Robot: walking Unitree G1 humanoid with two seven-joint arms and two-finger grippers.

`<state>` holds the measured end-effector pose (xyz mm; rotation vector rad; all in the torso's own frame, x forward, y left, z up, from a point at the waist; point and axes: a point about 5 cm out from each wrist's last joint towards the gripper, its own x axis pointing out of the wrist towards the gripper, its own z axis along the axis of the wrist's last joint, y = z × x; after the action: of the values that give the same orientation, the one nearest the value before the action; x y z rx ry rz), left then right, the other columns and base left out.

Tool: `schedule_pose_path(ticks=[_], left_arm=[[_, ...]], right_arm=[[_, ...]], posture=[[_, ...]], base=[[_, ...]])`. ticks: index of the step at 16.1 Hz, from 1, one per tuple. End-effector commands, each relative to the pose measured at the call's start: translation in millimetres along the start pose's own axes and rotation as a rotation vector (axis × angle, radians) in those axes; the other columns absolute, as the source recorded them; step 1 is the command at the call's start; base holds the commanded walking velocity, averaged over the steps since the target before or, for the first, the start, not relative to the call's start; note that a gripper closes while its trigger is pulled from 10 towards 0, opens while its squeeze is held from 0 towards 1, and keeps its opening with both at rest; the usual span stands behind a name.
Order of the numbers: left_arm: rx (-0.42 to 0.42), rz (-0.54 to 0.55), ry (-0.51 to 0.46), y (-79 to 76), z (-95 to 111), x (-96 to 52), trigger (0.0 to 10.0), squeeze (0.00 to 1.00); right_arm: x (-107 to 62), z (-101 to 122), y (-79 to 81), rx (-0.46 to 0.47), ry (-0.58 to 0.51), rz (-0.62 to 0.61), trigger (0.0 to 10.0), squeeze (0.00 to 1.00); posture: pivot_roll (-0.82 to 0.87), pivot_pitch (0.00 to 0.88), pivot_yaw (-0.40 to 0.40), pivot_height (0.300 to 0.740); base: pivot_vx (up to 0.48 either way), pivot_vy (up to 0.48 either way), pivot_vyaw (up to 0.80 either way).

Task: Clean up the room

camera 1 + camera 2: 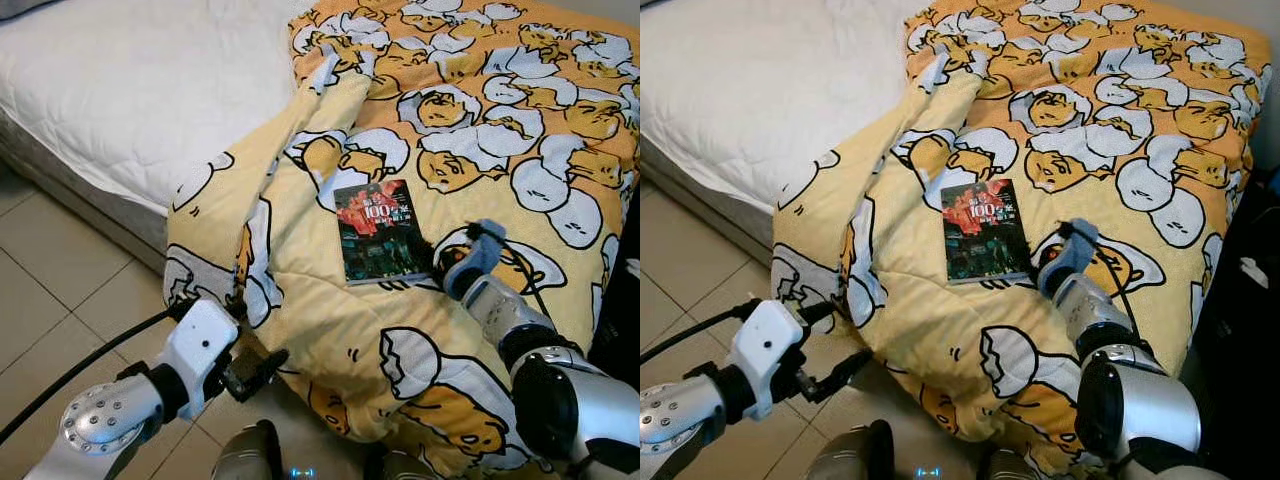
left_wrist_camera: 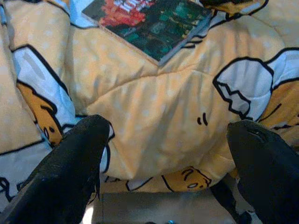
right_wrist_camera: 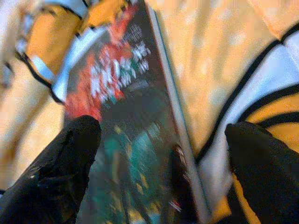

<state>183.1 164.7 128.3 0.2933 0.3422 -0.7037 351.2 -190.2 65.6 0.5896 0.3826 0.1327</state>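
A book [image 1: 378,230] with a dark red and green cover lies flat on a yellow blanket [image 1: 480,120] printed with egg cartoons. The blanket covers the right part of the bed and hangs over its near edge toward the floor. My right gripper [image 3: 163,133] is open at the book's near right corner. In the right wrist view one finger is over the cover and the other over the blanket beside it. My left gripper [image 2: 173,135] is open, facing the hanging fold of blanket, with nothing between its fingers.
To the left of the blanket, the white quilted mattress [image 1: 130,90] is bare. Beige floor tiles [image 1: 60,290] lie at the lower left. A black cable [image 1: 80,365] runs along my left arm. Something dark [image 1: 625,300] stands at the right edge beside the bed.
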Motion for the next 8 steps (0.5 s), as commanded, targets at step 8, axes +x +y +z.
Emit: schedule_pose_path(ticks=[8], left_arm=[[-0.006, -0.029, 0.011, -8.2, 2, -4.3, 10.0, 0.67]], right_arm=[[0.0, -6, 5.5, 0.035, 0.023, 0.098, 10.0, 0.0]], posture=[[0.18, 0.21, -0.03, 0.74]], base=[[0.0, 0.0, 0.0]])
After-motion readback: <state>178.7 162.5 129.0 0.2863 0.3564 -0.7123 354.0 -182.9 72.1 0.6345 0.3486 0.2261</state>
